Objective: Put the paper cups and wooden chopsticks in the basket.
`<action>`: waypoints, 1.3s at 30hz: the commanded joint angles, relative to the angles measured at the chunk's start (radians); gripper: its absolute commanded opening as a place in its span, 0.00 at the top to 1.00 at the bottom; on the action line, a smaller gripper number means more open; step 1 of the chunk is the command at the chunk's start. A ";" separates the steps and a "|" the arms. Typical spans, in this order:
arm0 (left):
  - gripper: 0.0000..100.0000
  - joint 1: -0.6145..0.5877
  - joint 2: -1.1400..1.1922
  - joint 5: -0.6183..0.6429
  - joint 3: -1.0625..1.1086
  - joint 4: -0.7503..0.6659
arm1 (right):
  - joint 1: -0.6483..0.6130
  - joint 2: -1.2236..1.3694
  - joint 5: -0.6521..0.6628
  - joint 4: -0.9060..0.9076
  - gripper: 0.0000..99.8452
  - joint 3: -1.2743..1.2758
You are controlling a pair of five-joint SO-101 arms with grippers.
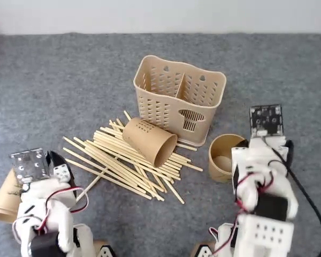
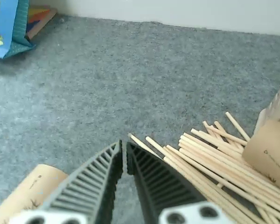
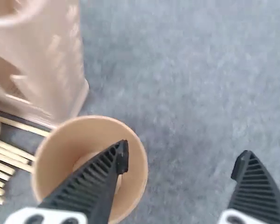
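The left claw (image 2: 123, 150) is pressed together and holds nothing. Right in front of its tip lie the wooden chopsticks (image 1: 123, 160), a messy pile spread over the grey surface (image 1: 69, 80). Past the claw, on top of the sticks, rests a tipped cup (image 1: 150, 140) made of paper, and it lies just beside the basket (image 1: 179, 99). So this cup sits on many of the sticks and covers them. A second cup (image 1: 4, 197) lies on its side close by the left claw, on the side away from the sticks.

The right claw (image 3: 184, 156) is spread wide and holds nothing. One finger (image 3: 98, 177) hangs over the open mouth of a standing cup (image 3: 60, 140). The basket stands just beyond that cup, farther from the claw.

Far off from the left claw, by the wall, is a blue bag (image 2: 7, 28). The tipped cup has tiny dark marks, too small to read
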 commanded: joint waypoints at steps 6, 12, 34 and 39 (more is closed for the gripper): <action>0.98 -0.123 -0.014 -0.290 -0.176 0.153 | -0.196 -0.360 0.006 0.259 0.64 -0.006; 0.98 -0.408 -0.014 -0.437 -0.137 0.018 | -0.341 -0.403 -0.060 0.272 0.64 -0.005; 0.98 -0.491 -0.015 -0.434 0.341 -0.147 | -0.705 -0.403 0.644 -0.157 0.76 0.423; 0.98 -0.446 -0.015 -0.417 0.389 -0.147 | -0.705 -0.403 0.652 -0.252 0.71 0.450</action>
